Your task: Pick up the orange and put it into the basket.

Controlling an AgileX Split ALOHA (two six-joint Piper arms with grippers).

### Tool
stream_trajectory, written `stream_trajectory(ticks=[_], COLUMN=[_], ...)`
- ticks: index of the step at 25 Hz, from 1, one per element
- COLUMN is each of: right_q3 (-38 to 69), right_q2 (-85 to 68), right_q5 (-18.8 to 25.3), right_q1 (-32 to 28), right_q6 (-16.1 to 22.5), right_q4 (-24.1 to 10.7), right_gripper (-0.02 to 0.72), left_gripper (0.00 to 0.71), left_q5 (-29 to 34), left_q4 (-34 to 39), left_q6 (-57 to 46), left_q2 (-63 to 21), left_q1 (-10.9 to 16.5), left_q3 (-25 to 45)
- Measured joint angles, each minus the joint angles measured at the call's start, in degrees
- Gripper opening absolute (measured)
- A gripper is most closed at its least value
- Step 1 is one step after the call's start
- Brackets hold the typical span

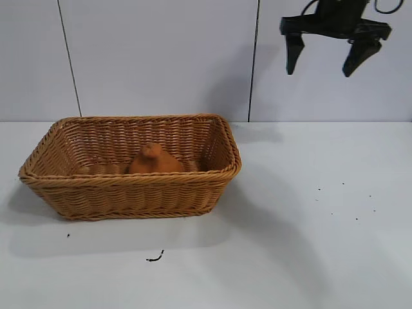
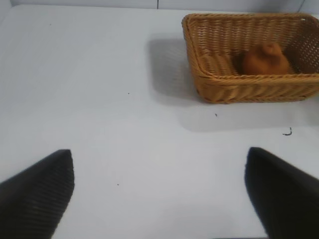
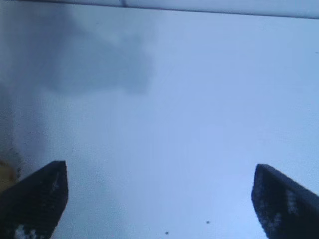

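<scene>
Biggest thing here is the white table (image 1: 309, 257), with pale wall panels (image 1: 161, 58) behind it. On the table, over toward the left side of the exterior view, sits the basket (image 1: 122, 196), tan wicker with flaring sides and a braided rim, throwing a soft shadow on the tabletop around it.

The right gripper (image 1: 327, 58) hangs high in the upper right of the exterior view, well apart from the basket and well clear of the table. Its two black fingers are spread wide with nothing between them. Nothing stands between it and the basket.

The left gripper (image 2: 159, 194) only shows up in its own wrist camera, high over bare table, fingers wide apart too and empty, with the basket off in the distance.

The orange (image 1: 153, 161) is inside the basket, resting on the bottom near the middle, knobby top up. The near wall hides its lower part.

Smallest stuff: a little dark curled scrap (image 1: 155, 257) on the table in front of the basket, and a few dark specks (image 1: 341, 199) scattered to the right.
</scene>
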Motion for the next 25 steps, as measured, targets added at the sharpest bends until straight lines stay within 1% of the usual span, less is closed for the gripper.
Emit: stream_trajectory(ticks=[3,7,10,14,15,17,18,19,25], right_q3=[1.4,8.9,19.2,35.4,35.4,44.0,51.7,55.6,74.2], right_q2=[-1.0,-6.2,-12.7,-23.0,-23.0,-28.9,-35.8,-39.4,-60.5], right_q5=[0.0,-0.1,-0.1,-0.2,-0.2,-0.1,-0.1,-0.1,-0.1], right_q1=[0.2,1.4,2.1,2.2,2.2,2.2,2.2,2.2,2.2], right_q6=[-0.1,-1.2,-1.9,-4.0,-4.0,-5.5,-6.0,-6.3,-7.2], right_q4=[0.9,1.0,1.1,1.3,1.3,1.3,1.3,1.3,1.3], right_gripper=[0.694,0.694,0.694,0.694,0.694,0.694,0.694,0.694,0.694], left_gripper=[0.666,0.666,0.666,0.666,0.666,0.666,0.666,0.666,0.666], left_q5=[0.0,0.0,0.0,0.0,0.0,0.0,0.0,0.0,0.0], left_q4=[0.0,0.0,0.0,0.0,0.0,0.0,0.0,0.0,0.0], left_q6=[0.0,0.0,0.0,0.0,0.0,0.0,0.0,0.0,0.0], left_q2=[0.0,0.0,0.0,0.0,0.0,0.0,0.0,0.0,0.0], left_q1=[0.0,0.0,0.0,0.0,0.0,0.0,0.0,0.0,0.0], left_q3=[0.0,0.0,0.0,0.0,0.0,0.0,0.0,0.0,0.0])
